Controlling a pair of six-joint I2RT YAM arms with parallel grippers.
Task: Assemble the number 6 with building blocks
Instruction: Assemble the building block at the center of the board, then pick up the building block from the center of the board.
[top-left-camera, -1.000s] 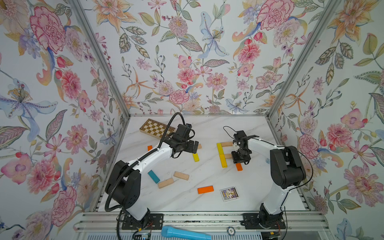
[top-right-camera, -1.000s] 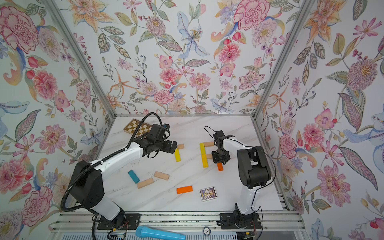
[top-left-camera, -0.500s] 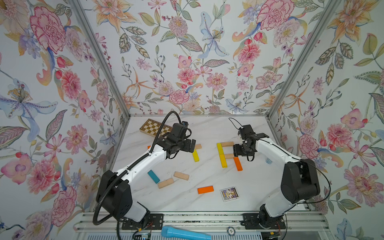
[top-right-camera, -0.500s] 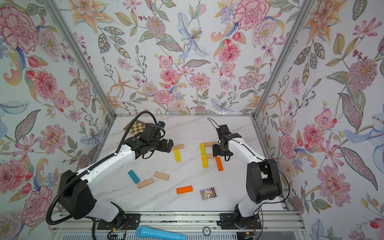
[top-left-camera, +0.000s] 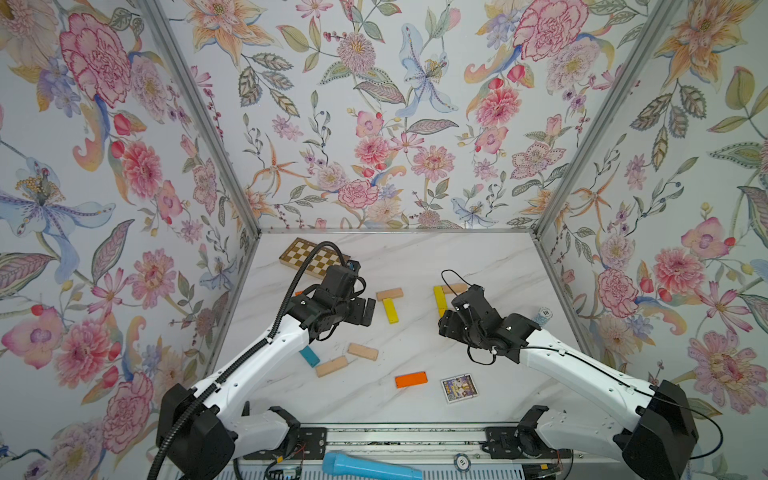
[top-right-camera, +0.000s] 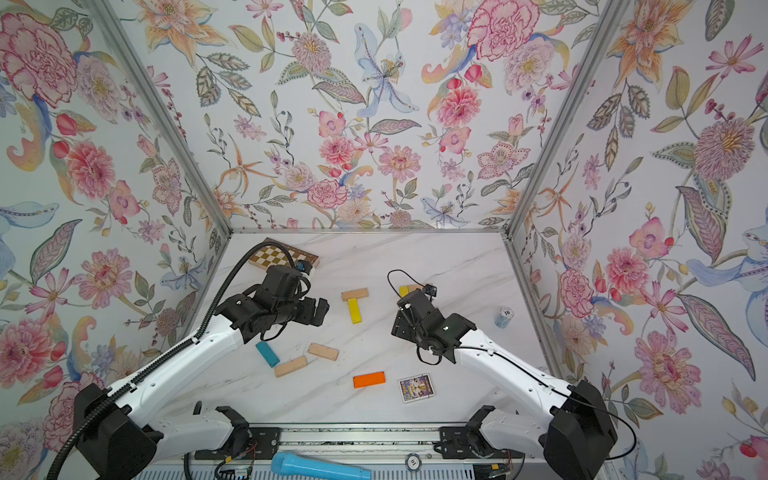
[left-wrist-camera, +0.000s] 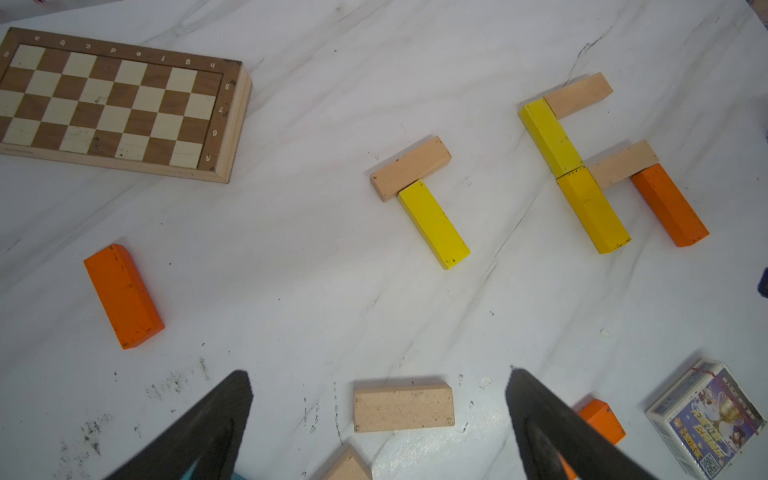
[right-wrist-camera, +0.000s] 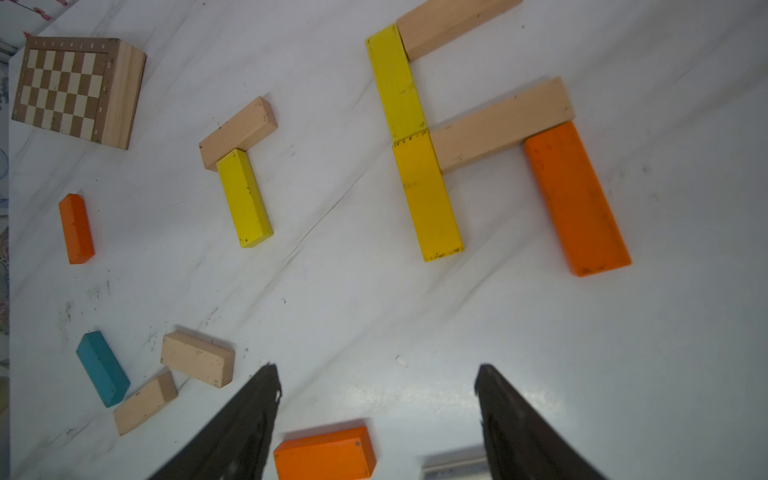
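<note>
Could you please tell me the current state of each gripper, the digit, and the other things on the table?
Left gripper: open, empty.
Right gripper: open, empty.
Number 6 of five touching wooden planks: unfinished, bottom stroke missing.
Beige plank and yellow plank forming a T: touching, set apart.
Teal-blue wooden plank: loose, lying flat.
Brown-and-cream chequered wooden board: folded shut.

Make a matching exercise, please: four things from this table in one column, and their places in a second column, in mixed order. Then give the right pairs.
Things
1. chessboard
2. teal block
3. front orange block
4. stack of poker chips

Places
A. next to the card pack
B. near the right edge of the table
C. far left corner
D. one end close to a slanted beige block

Pairs: 1-C, 2-D, 3-A, 4-B
</note>
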